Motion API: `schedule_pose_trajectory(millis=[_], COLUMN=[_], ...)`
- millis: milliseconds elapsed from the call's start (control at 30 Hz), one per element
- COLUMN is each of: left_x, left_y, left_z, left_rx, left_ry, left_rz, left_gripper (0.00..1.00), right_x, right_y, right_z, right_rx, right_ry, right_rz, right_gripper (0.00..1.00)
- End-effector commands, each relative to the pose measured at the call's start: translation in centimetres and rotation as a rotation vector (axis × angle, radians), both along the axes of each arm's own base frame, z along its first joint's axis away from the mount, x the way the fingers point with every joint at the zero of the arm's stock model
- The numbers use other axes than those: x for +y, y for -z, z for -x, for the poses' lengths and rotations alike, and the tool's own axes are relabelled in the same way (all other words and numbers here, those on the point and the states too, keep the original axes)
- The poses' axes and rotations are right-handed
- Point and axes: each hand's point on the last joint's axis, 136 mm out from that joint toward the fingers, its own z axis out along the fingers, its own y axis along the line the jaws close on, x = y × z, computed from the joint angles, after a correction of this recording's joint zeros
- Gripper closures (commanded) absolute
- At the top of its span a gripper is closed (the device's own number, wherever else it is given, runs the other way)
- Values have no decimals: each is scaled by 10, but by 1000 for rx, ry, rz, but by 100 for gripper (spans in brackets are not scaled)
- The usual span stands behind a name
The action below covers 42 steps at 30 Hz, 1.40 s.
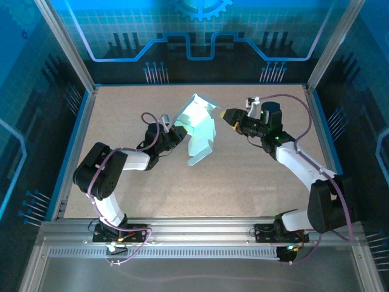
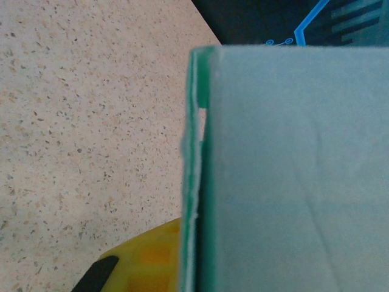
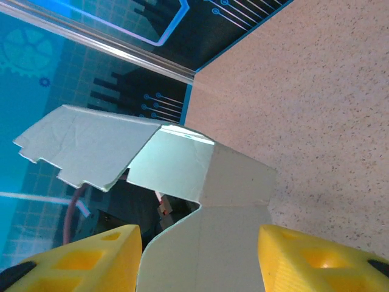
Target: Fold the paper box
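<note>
Blue-lit walls (image 1: 200, 30) ring one speckled table (image 1: 243, 176). From above, one half-folded box (image 1: 197, 125) rises mid-table between two grippers: left gripper (image 1: 176, 131) pinching its edge, right gripper (image 1: 226, 114) just beside it. Left wrist: box close, one yellow finger (image 2: 146, 261) below, table left. Right wrist: two fingers (image 3: 91, 258) spread, a flap between them.

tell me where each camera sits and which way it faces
Top external: above, behind the bases, looking down on the table; left arm and right arm show.
Left wrist: on the left arm, looking close along the paper box; one of the left fingers shows.
Right wrist: on the right arm, facing the blue wall; right fingers flank the box.
All three share the box.
</note>
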Motion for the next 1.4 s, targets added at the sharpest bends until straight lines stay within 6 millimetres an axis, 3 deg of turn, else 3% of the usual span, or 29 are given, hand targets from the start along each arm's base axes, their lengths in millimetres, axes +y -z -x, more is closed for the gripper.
schedule_pose_trajectory(millis=[0,100,300,700,1100,1267,1367], left_x=[0,-3,-5,-5,-4,-1,-2], left_y=[-24,-29,-35,-43,-43,-44,-46], left_z=[-8,-8,-8,-6,-5,-5,-5], left_rx=[-36,-44,-66,-89,-95,-97,-103], left_ry=[-13,0,8,24,21,15,21], left_rz=[51,67,72,52,37,18,10], left_gripper=[100,100,100,100,100,100,100], right_x=[-2,7,35,60,51,36,40], right_y=[1,4,-27,-23,3,3,2], right_z=[-4,-5,-6,-22,-24,-22,-21], right_rx=[18,63,15,42,114,98,99], right_ry=[16,-18,-99,-126,-81,-29,-54], right_rz=[-72,-117,-117,-109,-30,39,28], right_gripper=[46,48,49,53,55,56,56])
